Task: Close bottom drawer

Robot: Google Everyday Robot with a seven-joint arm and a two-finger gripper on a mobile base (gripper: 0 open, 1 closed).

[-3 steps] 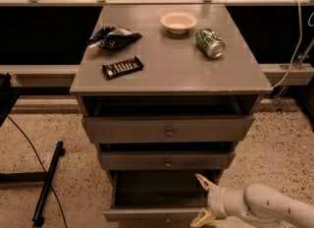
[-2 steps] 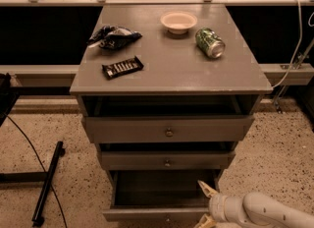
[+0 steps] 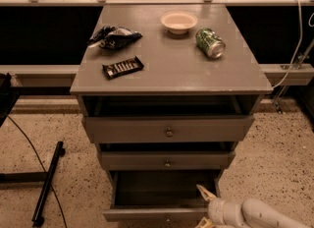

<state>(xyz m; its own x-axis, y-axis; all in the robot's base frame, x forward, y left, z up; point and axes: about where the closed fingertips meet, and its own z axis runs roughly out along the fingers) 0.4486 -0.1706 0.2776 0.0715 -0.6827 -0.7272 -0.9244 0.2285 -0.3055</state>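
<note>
The pincer (image 3: 200, 207) hovers at the right end of the bottom drawer (image 3: 140, 215), its fingers apart (one above the drawer's inside, one in front of its front panel). That drawer stands pulled well out, lowest in the table (image 3: 171, 77). Beyond and above the drawer, a green can (image 3: 210, 42) and a bowl (image 3: 179, 22) rest on the table top.

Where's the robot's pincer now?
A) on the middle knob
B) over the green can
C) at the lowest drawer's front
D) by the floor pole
C: the pincer sits at the right end of the pulled-out bottom drawer, against its front.
</note>
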